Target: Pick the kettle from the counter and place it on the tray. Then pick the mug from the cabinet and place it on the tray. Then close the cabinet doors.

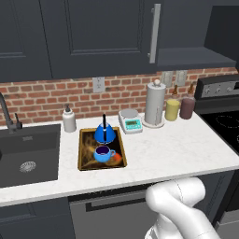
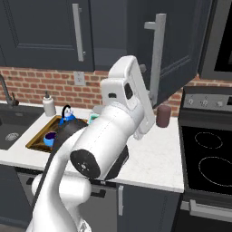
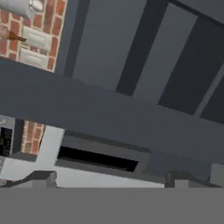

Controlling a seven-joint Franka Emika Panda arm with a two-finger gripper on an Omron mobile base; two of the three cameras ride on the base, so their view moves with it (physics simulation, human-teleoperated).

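Observation:
The dark tray [image 1: 84, 161] lies on the white counter [image 1: 177, 149] beside the sink. On it stands the blue kettle [image 1: 104, 134] at the back, with the small blue mug [image 1: 103, 153] in front of it; both also show as the kettle [image 2: 68, 117] and the mug [image 2: 50, 136]. The left cabinet door [image 1: 102, 37] is shut. The right cabinet door [image 2: 179, 45] stands swung open, showing the cabinet shelf [image 1: 196, 58]. My arm [image 2: 122, 118] reaches up to that open door, near its bar handle [image 2: 158, 59]. My gripper [image 3: 111, 179] is open with nothing between its fingertips [image 3: 41, 177], facing dark cabinet panels.
A soap dispenser [image 1: 69, 119], a small scale [image 1: 130, 121], a paper towel roll [image 1: 155, 103] and two canisters [image 1: 172, 109] stand along the brick wall. The black sink [image 1: 28, 156] is on the left, and the stove [image 2: 208, 154] on the right.

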